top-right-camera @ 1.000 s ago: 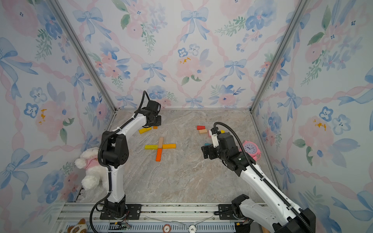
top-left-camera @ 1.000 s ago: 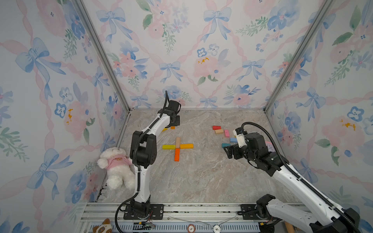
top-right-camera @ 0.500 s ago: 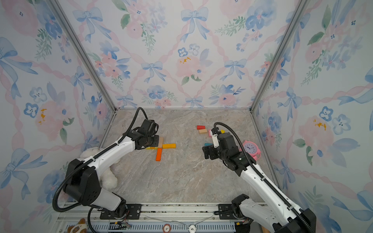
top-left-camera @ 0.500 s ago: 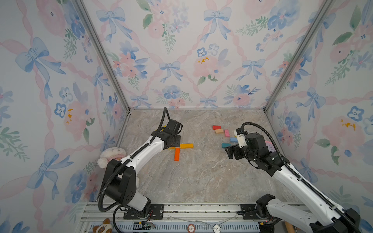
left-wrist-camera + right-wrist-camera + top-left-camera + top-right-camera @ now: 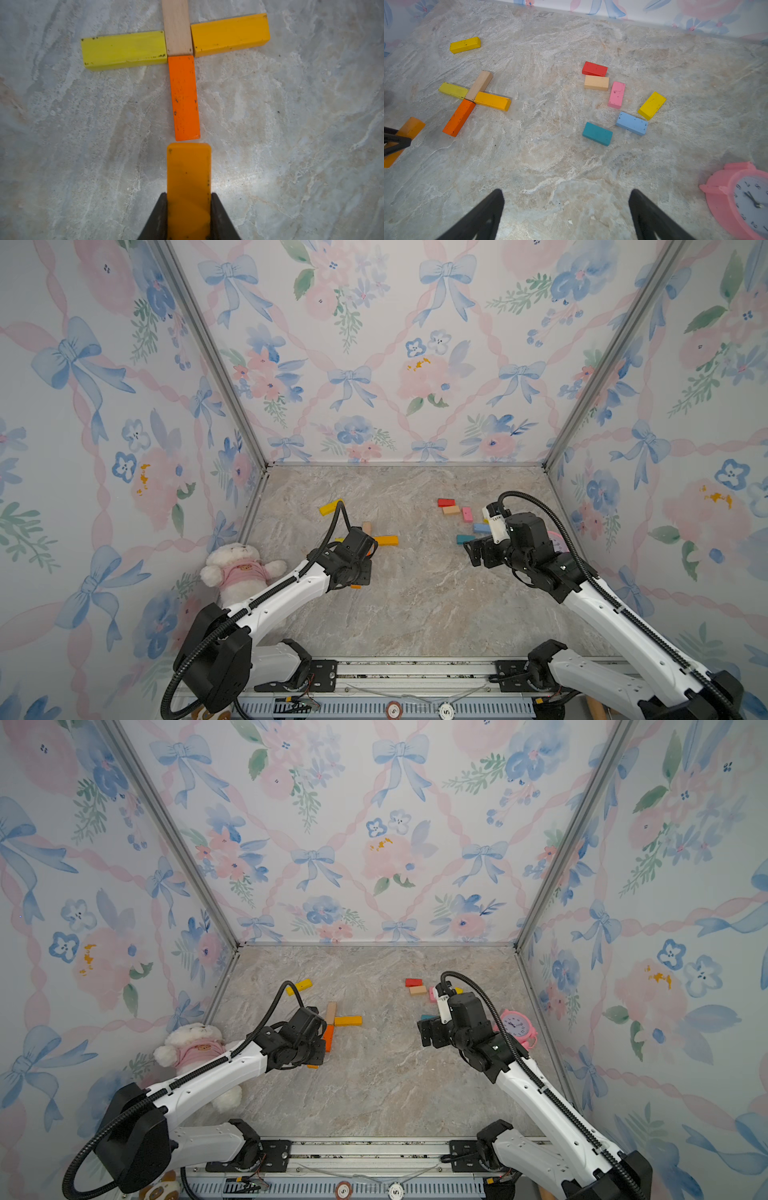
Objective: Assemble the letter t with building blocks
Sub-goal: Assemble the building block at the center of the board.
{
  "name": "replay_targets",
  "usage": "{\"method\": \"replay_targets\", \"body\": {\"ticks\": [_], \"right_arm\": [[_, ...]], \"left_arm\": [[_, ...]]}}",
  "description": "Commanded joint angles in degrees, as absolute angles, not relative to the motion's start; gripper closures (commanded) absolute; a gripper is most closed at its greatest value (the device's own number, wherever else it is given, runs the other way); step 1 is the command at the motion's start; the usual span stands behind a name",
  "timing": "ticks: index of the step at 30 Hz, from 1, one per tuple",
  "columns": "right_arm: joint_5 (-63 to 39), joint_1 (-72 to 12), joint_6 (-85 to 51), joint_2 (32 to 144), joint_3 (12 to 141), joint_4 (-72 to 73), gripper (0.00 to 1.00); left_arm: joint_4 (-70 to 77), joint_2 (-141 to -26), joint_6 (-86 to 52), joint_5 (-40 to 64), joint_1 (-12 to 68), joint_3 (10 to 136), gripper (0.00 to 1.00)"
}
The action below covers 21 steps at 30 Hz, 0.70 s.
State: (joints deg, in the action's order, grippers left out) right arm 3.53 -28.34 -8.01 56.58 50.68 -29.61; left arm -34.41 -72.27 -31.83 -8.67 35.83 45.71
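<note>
My left gripper (image 5: 188,195) is shut on a long amber block (image 5: 188,166), seen from the side in the right wrist view (image 5: 406,133). Its far end lies just short of the orange block (image 5: 184,97) and in line with it. The orange block meets a tan block (image 5: 177,27), flanked by a yellow block (image 5: 124,49) and an amber one (image 5: 229,35). In a top view the left wrist (image 5: 299,1044) covers the held block. My right gripper (image 5: 565,199) hangs open over bare floor.
Loose blocks lie apart: a long yellow one (image 5: 465,45), and red (image 5: 594,69), peach (image 5: 596,82), pink (image 5: 616,95), yellow (image 5: 652,105), blue (image 5: 631,123) and teal (image 5: 597,133) short ones. A pink clock (image 5: 741,197) stands right, a plush toy (image 5: 239,572) left.
My left arm has swung from the far back of the floor, near the lone yellow block, to the near end of the orange block, carrying the amber block. The right arm has stayed put.
</note>
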Motion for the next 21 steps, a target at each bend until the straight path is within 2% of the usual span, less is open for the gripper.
{"method": "replay_targets", "body": {"ticks": [1, 21], "right_arm": [[4.67, -28.98, -7.22, 55.94, 51.94, -30.89, 0.04], [5.01, -29.29, -7.36, 55.81, 51.5, -30.67, 0.04]], "left_arm": [[-34.56, -72.87, -34.65, -7.65, 37.22, 44.33, 0.8], [-31.9, -77.34, -38.06, -7.25, 38.67, 39.84, 0.77]]}}
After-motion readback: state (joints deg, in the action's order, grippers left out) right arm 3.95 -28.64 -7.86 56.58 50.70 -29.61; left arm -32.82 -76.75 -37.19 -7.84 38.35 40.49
